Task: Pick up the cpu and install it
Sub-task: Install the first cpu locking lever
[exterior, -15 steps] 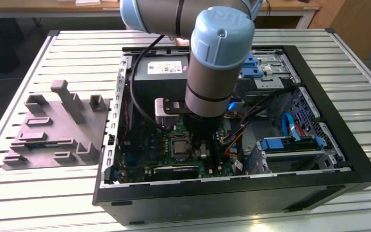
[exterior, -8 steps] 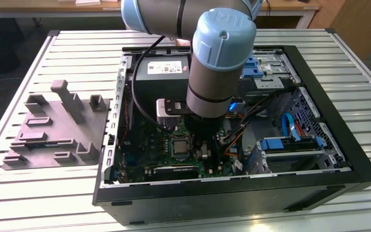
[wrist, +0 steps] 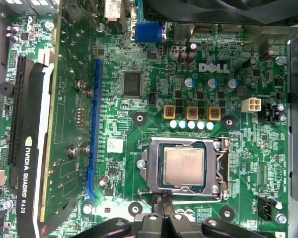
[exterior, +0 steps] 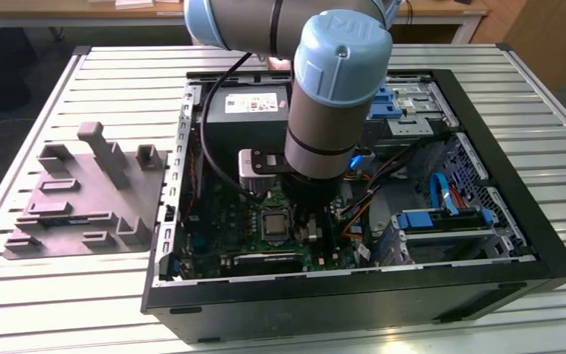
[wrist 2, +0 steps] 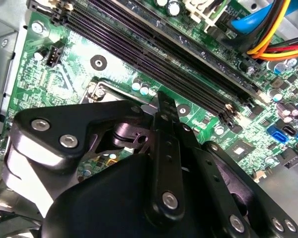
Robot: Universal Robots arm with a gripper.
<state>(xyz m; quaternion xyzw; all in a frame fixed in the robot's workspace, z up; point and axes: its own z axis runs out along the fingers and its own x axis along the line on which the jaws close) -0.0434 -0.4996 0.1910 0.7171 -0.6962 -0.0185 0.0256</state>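
Observation:
The cpu, a small square chip with a silvery-beige top, lies flat inside the metal-framed socket on the green motherboard. My gripper hangs just beside the socket's edge; its two black fingertips are pressed together with nothing between them. In the second wrist view the gripper shows from behind, its thin fingers above the board and a corner of the socket beside them. In the exterior view the arm reaches down into the open computer case, over the socket.
A graphics card stands along one side of the board, and black memory slots run along another. Cables, a power supply and blue drive bays crowd the case. A grey fixture sits on the slatted table.

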